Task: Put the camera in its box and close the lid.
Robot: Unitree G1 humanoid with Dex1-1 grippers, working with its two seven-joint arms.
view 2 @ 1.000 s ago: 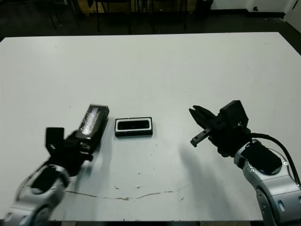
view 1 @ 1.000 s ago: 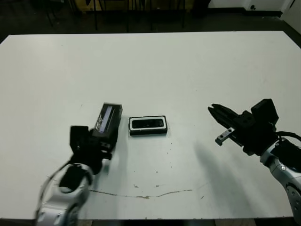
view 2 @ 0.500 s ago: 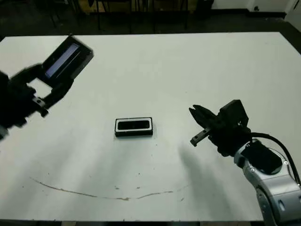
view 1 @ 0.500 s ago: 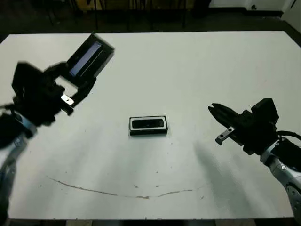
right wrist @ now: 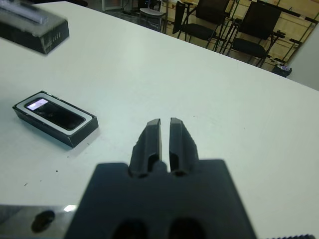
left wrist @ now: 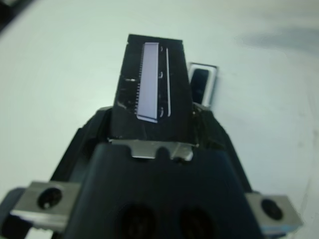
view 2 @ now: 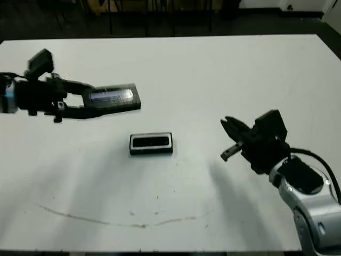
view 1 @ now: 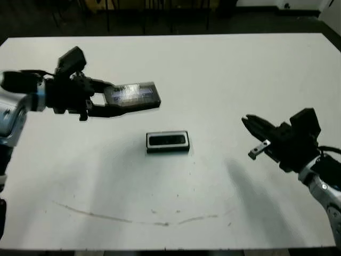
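Note:
The box (view 1: 168, 150), a shallow black tray with white lining, lies at the table's middle. The camera (view 1: 168, 140) rests inside it as a dark oblong. My left gripper (view 1: 110, 100) is shut on one end of the lid (view 1: 134, 95), which hangs roughly level in the air above and left of the box, glossy panel up. In the left wrist view the lid (left wrist: 152, 84) runs out from between the fingers, with the box (left wrist: 213, 79) just past its side. My right gripper (view 1: 248, 122) hovers right of the box, shut on nothing; its fingers (right wrist: 152, 137) point to the far left, past the box (right wrist: 79, 134).
A thin brown scratch mark (view 1: 160, 221) crosses the table (view 1: 224, 69) near its front edge. Dark chairs (right wrist: 249, 30) stand beyond the far edge.
My left arm has swung the lid up from low beside the box and turned it level. The right gripper shifted slightly to the right.

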